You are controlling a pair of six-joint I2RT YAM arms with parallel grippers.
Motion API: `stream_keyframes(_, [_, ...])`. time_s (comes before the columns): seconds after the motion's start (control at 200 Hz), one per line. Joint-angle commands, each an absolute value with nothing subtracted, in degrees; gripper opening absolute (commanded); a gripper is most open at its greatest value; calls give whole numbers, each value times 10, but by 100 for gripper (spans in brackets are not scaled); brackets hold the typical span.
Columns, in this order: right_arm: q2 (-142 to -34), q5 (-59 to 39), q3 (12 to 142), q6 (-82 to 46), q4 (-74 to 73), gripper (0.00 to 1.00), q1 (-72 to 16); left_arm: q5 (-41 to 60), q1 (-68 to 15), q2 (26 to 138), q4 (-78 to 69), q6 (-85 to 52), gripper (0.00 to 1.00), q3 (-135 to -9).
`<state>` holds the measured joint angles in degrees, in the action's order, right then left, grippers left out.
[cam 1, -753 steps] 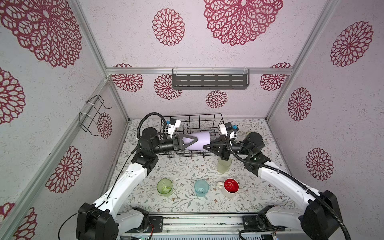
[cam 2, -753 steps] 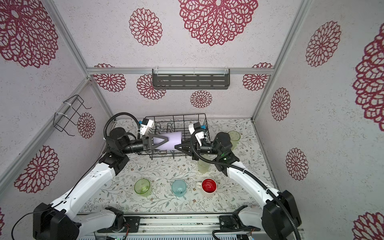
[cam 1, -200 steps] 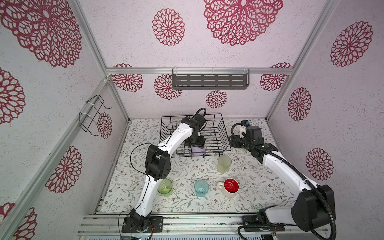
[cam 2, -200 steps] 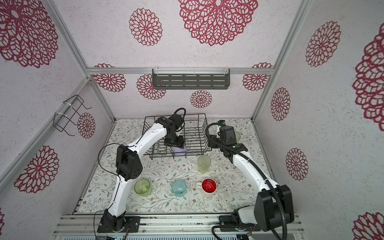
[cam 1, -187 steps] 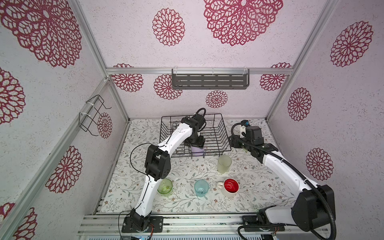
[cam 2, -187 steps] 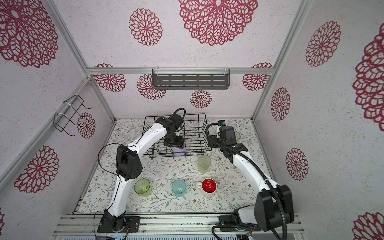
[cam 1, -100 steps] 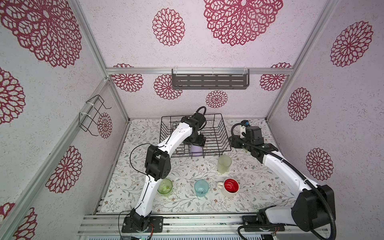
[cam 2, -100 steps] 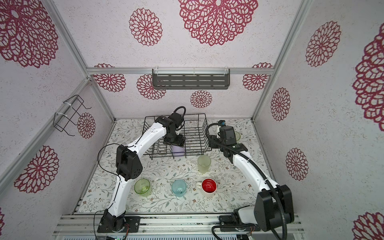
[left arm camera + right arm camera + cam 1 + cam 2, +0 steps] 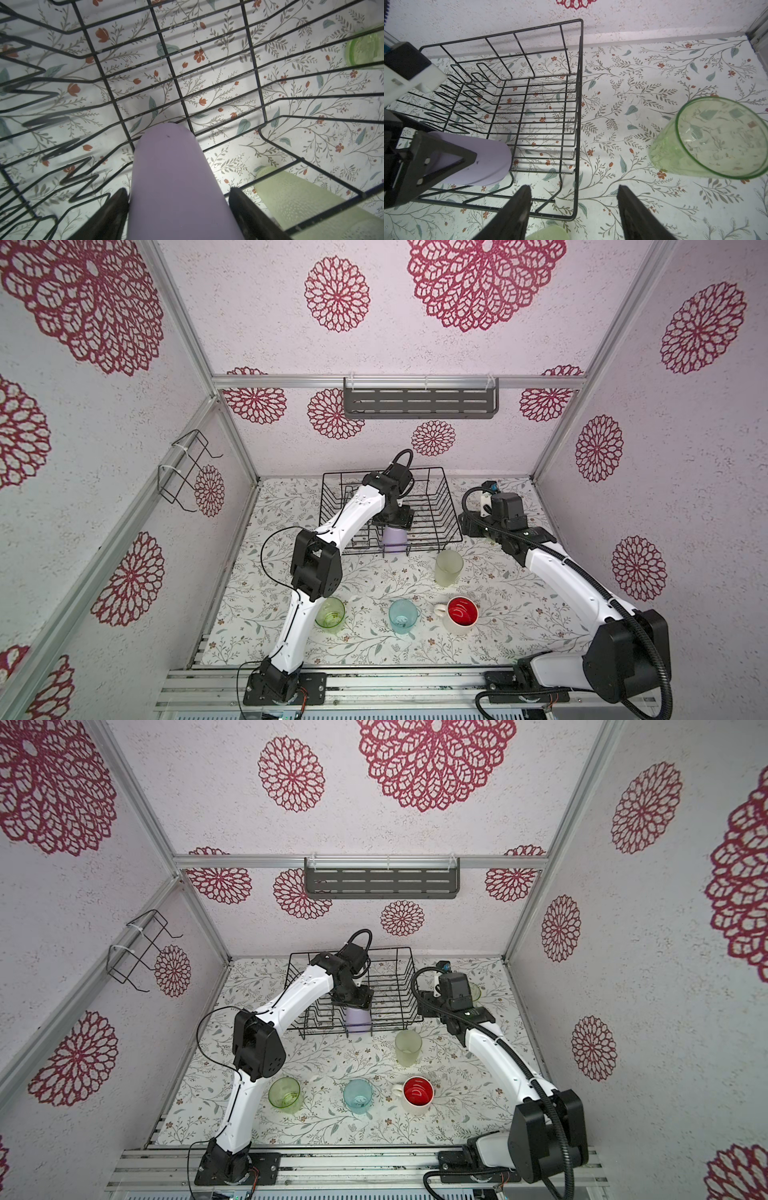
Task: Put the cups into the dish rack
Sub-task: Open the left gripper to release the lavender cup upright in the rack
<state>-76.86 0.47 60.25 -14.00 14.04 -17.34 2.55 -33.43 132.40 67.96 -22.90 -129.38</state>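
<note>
Left wrist view, lilac tumbler (image 9: 172, 166) between fingers of left tool (image 9: 178, 190), inside dish rack (image 9: 175, 83), grip unclear

We log a plain lilac tumbler (image 9: 394, 537) at mid frame and a black wire dish rack (image 9: 451, 506). The tabletop (image 9: 498, 572) is white with grey-green vines and small red flowers. The walls (image 9: 249, 323) are pale pink with crimson rosettes. Along the lower frame: clear green glass (image 9: 330, 613), light-blue cup (image 9: 403, 616), cream mug (image 9: 461, 616) with red inside. Frosted pale-green tumbler (image 9: 448, 568). Grey shelf (image 9: 419, 404).
</note>
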Motion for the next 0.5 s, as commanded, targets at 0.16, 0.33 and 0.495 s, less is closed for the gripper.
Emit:
stream_keyframes(0.16, [-750,11,594,-132,134,69,-174,7,-330,1306,651,-241,82,-1288])
stream_keyframes(0.33, [-754,6,597,-136,142,69,-174,-4,-330,1276,642,-252,86,-1275])
stream_keyframes(0.495, [-762,-3,602,-140,146,70,-174,-2,-331,1209,617,-263,88,-1238])
